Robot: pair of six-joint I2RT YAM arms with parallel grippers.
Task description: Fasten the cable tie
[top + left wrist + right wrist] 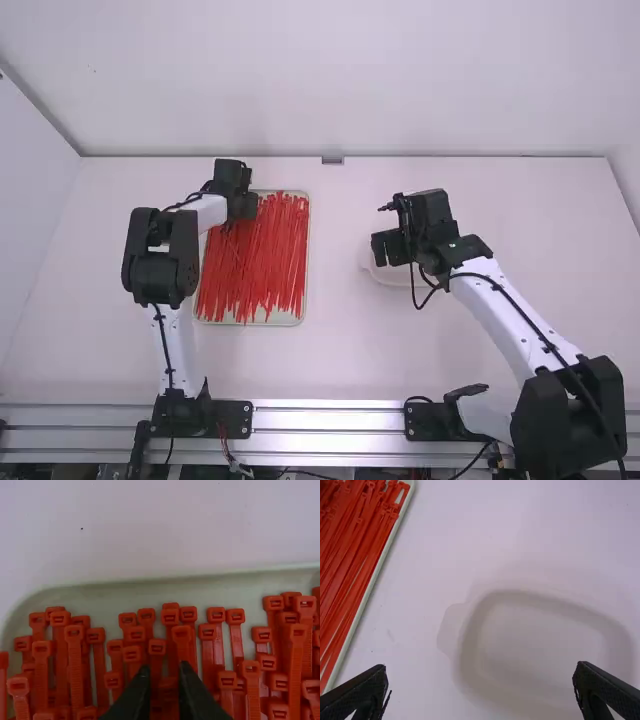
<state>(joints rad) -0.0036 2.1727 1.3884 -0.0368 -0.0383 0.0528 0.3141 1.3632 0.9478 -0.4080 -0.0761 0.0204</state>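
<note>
Hiding most of the white dish (369, 270) in the high view, the right claw (388, 246) sits just right of the frame's middle, so only a pale edge of the dish shows beside it. The dish blends into the white table (520, 200) and its outline is faint; in the right wrist view the dish (540, 645) is plainer, a shallow rounded-corner shape with a small tab at one end.

The left claw (240, 214) is at the upper left corner of the tray (270, 323), and its tips are lost against the red there. The cable ties (260, 265) lie in a dense pile on the tray, left of centre, overlapping so that single ties are hard to follow.

In the left wrist view the left claw (164, 674) is down among the cable ties (75, 645), its fingers a narrow gap apart with red showing between them; whether they press on a tie cannot be told. The tray (100, 597) is bare beyond the tie heads.

The right claw (480, 692) is spread wide above the dish, holding nothing.
</note>
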